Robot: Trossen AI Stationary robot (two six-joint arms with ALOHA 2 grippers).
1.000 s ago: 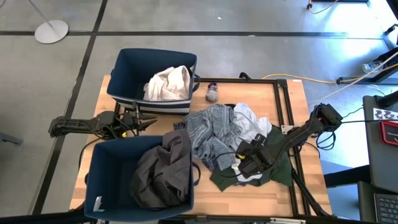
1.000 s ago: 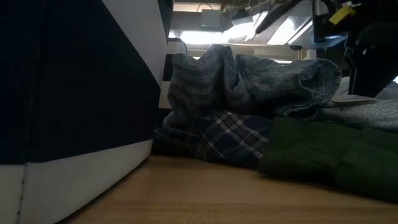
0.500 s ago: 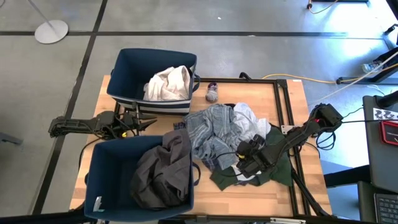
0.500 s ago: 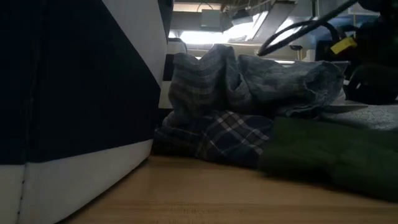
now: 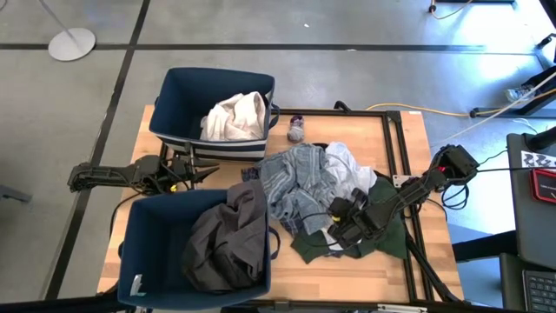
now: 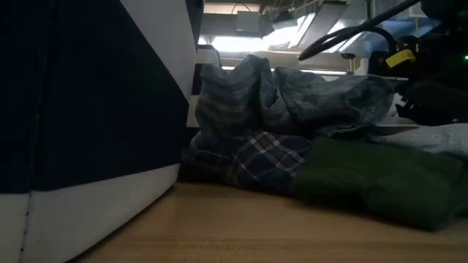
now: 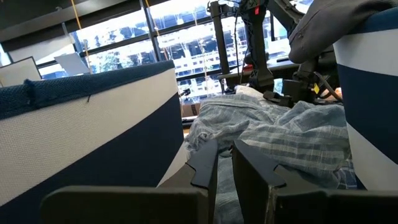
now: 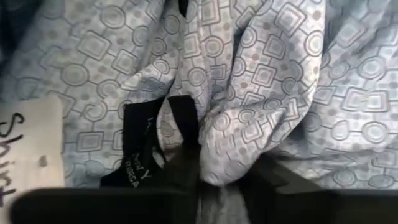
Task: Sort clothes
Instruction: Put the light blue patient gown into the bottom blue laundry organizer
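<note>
From above, a wooden table (image 5: 400,148) stands on a grey floor crossed by dark tape lines. Two navy bins occupy its left half: the far bin (image 5: 187,96) holds a white garment (image 5: 234,116), the near bin (image 5: 152,239) a dark grey garment (image 5: 228,239). A small sock (image 5: 296,130) lies just beside the far bin. The loose pile at centre comprises a striped shirt (image 5: 295,178), a white patterned shirt (image 5: 349,174) and a dark green garment (image 5: 382,242). The left gripper (image 5: 204,173) waits between the bins; the right gripper (image 5: 340,228) is pressed into the pile. From table height, a plaid garment (image 6: 252,157) lies under the striped shirt, touching the green one. The left wrist view shows its fingers (image 7: 202,165) nearly closed, holding nothing, with windows beyond. The right wrist view shows fingers clamped on white patterned cloth (image 8: 273,81) beside a black neck label (image 8: 134,155).
</note>
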